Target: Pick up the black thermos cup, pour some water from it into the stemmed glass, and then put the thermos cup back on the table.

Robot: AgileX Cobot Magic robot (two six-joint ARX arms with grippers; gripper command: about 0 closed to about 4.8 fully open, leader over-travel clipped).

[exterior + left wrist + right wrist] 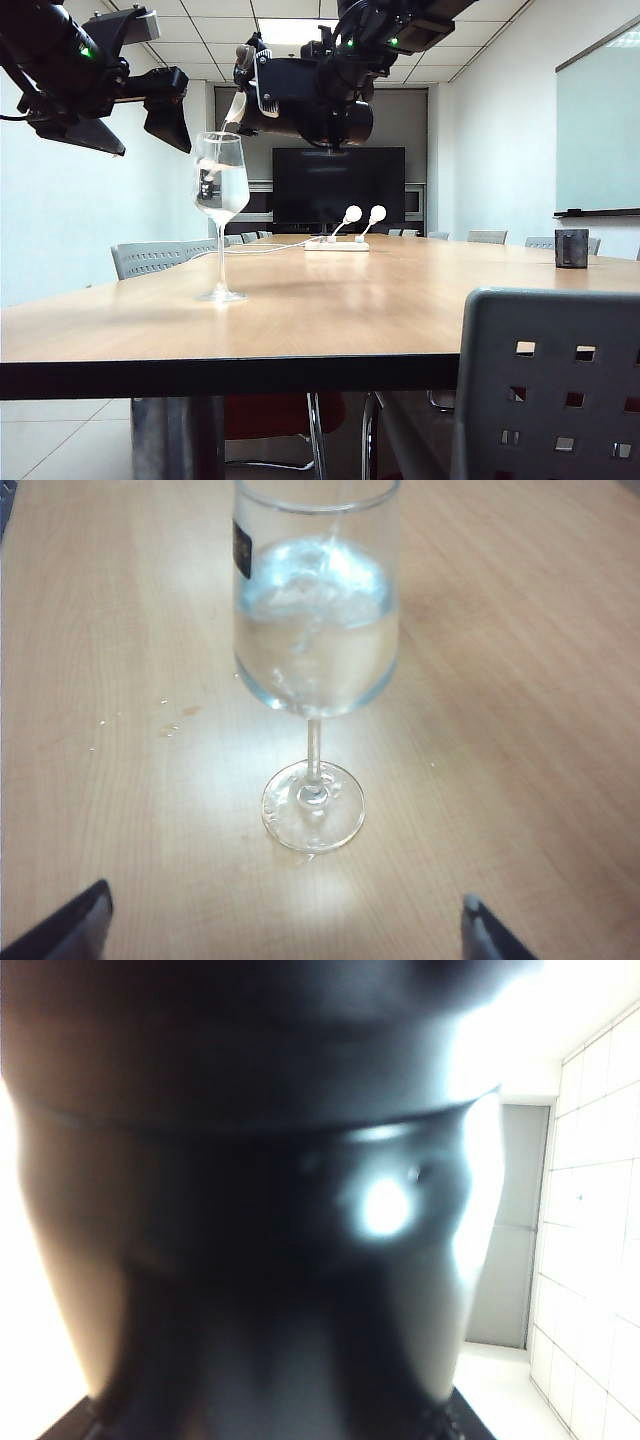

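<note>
**Flask tipped over glass, water running in**

Black flask (310,100) held high at upper centre of the exterior view, long axis near level, pale spout (236,108) dipped toward the left, just above the rim of the stemmed glass (221,215). Right tool (335,75) grips the flask body; in the right wrist view the dark flask (250,1210) fills the frame. Left tool (165,100) hangs at upper left, jaws spread wide, holding nothing, apart from the glass. Glass upright on its foot, left of centre, part filled with water (315,630). Desk (400,300): light wood grain, dark edge; a few droplets (168,730) beside the glass. Room: grey chairs (550,390), dark wall screen (338,185), small dark cup (571,248) at far right.
</note>
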